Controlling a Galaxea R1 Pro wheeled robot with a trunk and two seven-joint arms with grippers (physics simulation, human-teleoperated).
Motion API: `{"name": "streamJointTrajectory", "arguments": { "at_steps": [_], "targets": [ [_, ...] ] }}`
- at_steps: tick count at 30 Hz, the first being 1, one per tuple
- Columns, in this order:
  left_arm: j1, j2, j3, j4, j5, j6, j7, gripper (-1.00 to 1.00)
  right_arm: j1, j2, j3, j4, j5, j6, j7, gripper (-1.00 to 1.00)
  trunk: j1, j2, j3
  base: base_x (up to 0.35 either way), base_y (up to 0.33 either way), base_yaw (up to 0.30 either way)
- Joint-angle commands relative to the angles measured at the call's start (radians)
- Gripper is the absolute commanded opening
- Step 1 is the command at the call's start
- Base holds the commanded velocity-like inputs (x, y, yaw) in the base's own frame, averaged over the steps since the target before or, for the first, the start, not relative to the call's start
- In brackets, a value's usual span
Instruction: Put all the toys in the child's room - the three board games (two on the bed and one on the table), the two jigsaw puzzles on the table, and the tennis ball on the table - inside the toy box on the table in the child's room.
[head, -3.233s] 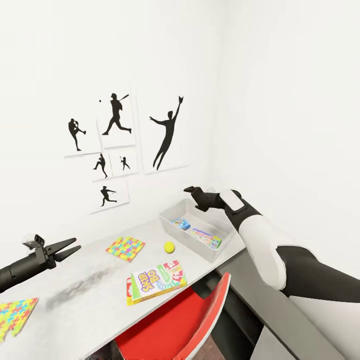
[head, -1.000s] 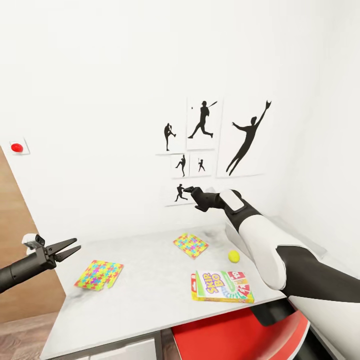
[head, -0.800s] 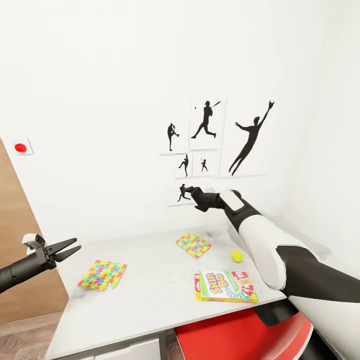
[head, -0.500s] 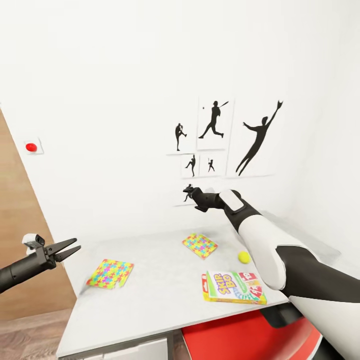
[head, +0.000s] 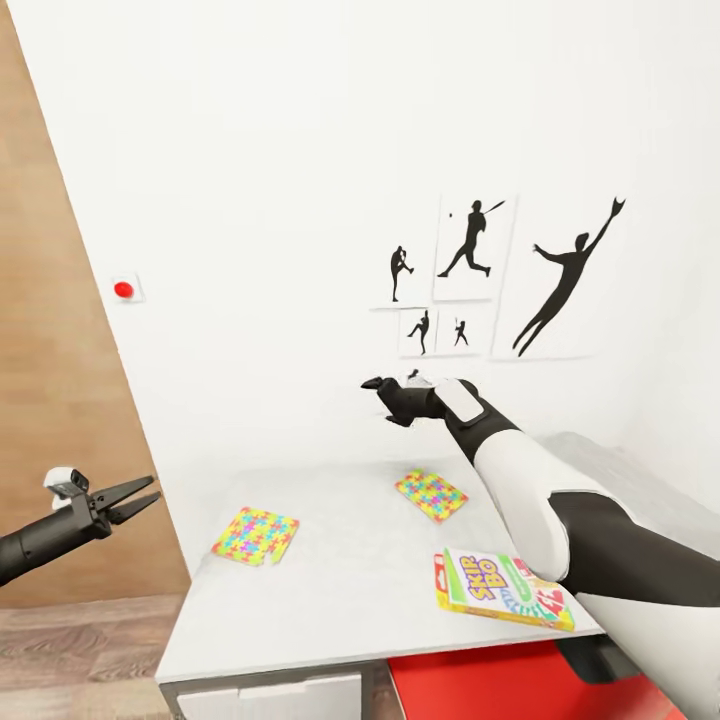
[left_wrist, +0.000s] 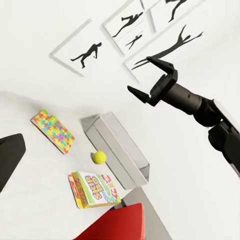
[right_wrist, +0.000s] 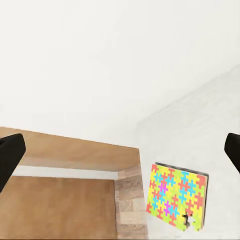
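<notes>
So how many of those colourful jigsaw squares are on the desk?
2. One jigsaw puzzle lies near the table's left end. The other jigsaw puzzle lies farther back, beyond the Skip-Bo box. The white arm covers part of the table, so something might be hidden there.

two jigsaw puzzles (head: 256, 535) (head: 431, 495), one Skip-Bo box (head: 503, 590), seemingly one ball (left_wrist: 99, 157)

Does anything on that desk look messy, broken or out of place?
Nothing is spilled or broken. The two jigsaw puzzles and the Skip-Bo box lie flat but at different angles on the table, and the tennis ball sits loose beside the toy box.
</notes>
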Motion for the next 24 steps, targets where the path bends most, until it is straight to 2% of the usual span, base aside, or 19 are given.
{"name": "streamJointTrajectory", "arguments": {
  "at_steps": [1, 2, 5, 6, 8, 9, 12, 18, 24],
  "targets": [
    [-0.001, 0.0, 0.0, 0.0, -0.001, 0.011, -0.004, 1.0, 0.0, 0.011, 0.005, -0.002, -0.004, 0.017, -0.026, 1.0, 0.0, -0.001, -0.001, 0.0, 0.0, 0.261],
    [-0.001, 0.001, 0.0, 0.0, -0.001, 0.011, -0.004, 1.0, 0.0, 0.014, 0.013, -0.002, -0.003, 0.023, -0.039, 1.0, 0.0, -0.001, -0.001, 0.0, 0.0, 0.263],
    [-0.001, 0.001, -0.001, 0.0, -0.002, 0.011, -0.002, 1.0, 0.0, 0.014, 0.043, -0.002, -0.004, 0.05, -0.133, 1.0, 0.0, -0.001, -0.002, 0.0, 0.0, 0.267],
    [-0.001, 0.002, -0.002, 0.0, -0.002, 0.011, 0.002, 1.0, 0.0, 0.014, 0.053, -0.002, -0.006, 0.062, -0.2, 1.0, 0.0, -0.001, -0.003, 0.0, 0.0, 0.269],
    [-0.001, 0.002, -0.002, 0.0, -0.002, 0.011, 0.008, 1.0, 0.0, 0.014, 0.059, -0.002, -0.008, 0.074, -0.268, 1.0, 0.0, -0.001, -0.003, 0.0, 0.0, 0.27],
    [-0.001, 0.002, -0.002, 0.0, -0.003, 0.011, 0.015, 1.0, 0.0, 0.014, 0.062, -0.002, -0.01, 0.085, -0.331, 1.0, 0.0, -0.001, -0.004, 0.0, 0.0, 0.271],
    [-0.001, 0.003, -0.004, 0.0, -0.004, 0.01, 0.032, 1.0, 0.0, 0.014, 0.066, -0.002, -0.012, 0.102, -0.423, 1.0, 0.0, -0.001, -0.005, 0.0, 0.0, 0.233],
    [-0.001, 0.005, -0.006, 0.0, -0.005, 0.009, 0.079, 1.0, 0.0, 0.014, 0.069, -0.002, -0.014, 0.14, -0.486, 1.0, 0.0, -0.001, -0.006, 0.0, 0.0, 0.077],
    [-0.001, 0.006, -0.006, 0.0, -0.005, 0.002, 0.118, 1.0, 0.0, 0.014, 0.072, -0.002, -0.014, 0.175, -0.497, 1.0, 0.0, -0.001, -0.006, 0.0, 0.0, 0.013]
  ]
}}
